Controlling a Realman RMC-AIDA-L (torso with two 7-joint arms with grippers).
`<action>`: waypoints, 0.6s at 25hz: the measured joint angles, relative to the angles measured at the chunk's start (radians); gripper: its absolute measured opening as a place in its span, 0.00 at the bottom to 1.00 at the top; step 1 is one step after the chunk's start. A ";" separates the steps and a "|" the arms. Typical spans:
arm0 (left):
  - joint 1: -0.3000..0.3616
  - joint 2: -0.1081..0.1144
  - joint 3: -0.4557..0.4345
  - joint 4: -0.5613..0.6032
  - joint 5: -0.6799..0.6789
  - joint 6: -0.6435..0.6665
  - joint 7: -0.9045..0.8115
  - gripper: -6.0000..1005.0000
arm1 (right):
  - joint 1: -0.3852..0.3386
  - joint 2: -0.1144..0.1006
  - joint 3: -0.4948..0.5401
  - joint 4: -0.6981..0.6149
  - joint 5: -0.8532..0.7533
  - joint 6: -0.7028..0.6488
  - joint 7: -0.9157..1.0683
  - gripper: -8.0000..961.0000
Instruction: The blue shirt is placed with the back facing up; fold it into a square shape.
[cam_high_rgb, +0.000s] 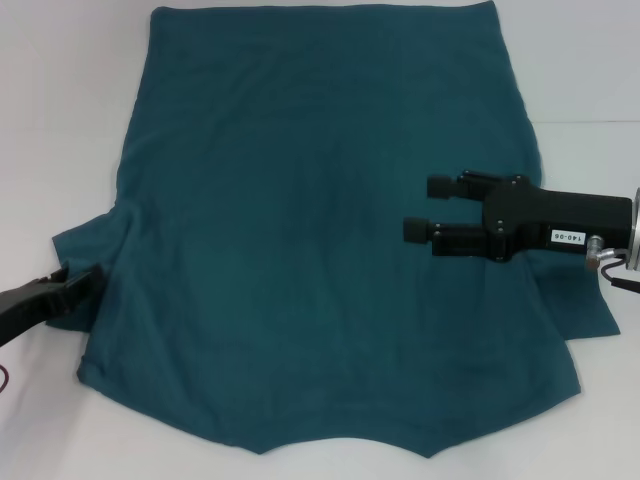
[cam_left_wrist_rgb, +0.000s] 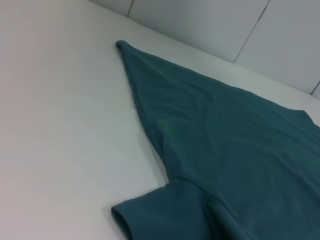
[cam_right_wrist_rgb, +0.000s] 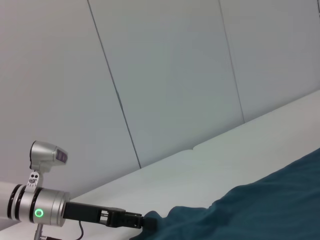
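We are working on one blue shirt (cam_high_rgb: 300, 240), lying flat across the white table (cam_high_rgb: 60, 120) with its collar end nearest us and its hem farthest. Our left gripper (cam_high_rgb: 85, 283) is meeting the near left sleeve at its edge; whether its jaws are gripping the cloth we cannot tell. Our right gripper (cam_high_rgb: 424, 209) is hovering over the shirt's right side, fingers spread, holding nothing. We judge the sleeve fold needs a firm pinch on the edge and a low, even sweep inward. We are counting one shirt and two grippers.
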 joint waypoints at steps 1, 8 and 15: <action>0.000 0.000 0.000 0.000 0.000 -0.001 -0.001 0.69 | 0.000 0.000 0.000 0.000 0.001 0.000 0.000 0.94; -0.006 0.003 0.001 0.002 0.003 -0.005 -0.001 0.40 | 0.000 0.000 0.000 0.002 0.004 0.002 0.000 0.94; -0.009 0.005 0.001 0.005 0.005 -0.009 -0.001 0.13 | -0.006 0.000 0.000 0.004 0.022 0.002 -0.004 0.94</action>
